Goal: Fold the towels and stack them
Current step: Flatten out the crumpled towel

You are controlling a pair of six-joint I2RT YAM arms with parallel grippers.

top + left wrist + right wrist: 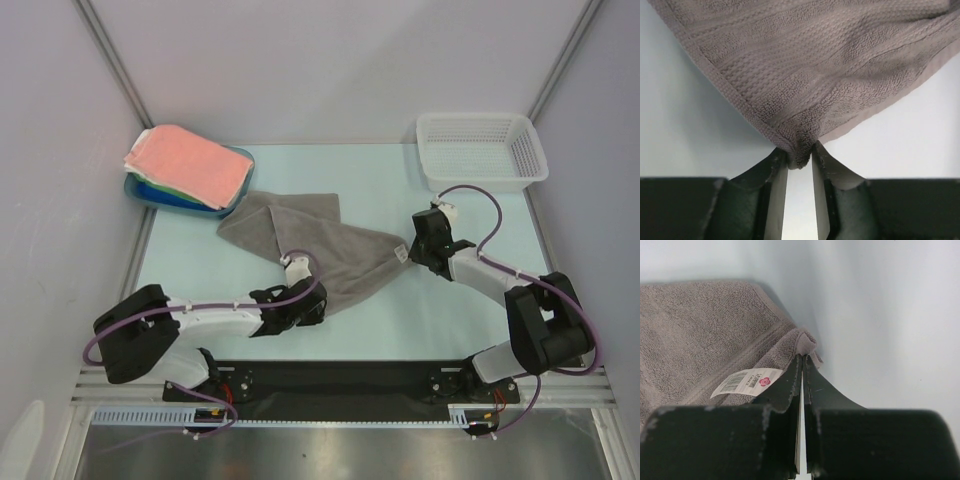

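A grey towel [310,235] lies spread and rumpled across the middle of the table. My left gripper [316,304] is at its near corner. In the left wrist view that corner of the grey towel [810,60] is bunched between the gripper's [800,150] two fingertips and touches both. My right gripper [413,252] is shut on the towel's right corner. The right wrist view shows its jaws [803,356] pressed together on the hem of the grey towel [700,330], beside a white tag [747,381]. More folded towels, salmon pink [188,162] on top, are stacked at the back left.
The stack rests in a blue tray [140,192] at the back left corner. A white perforated basket [480,150] stands at the back right. Grey walls close in the table on three sides.
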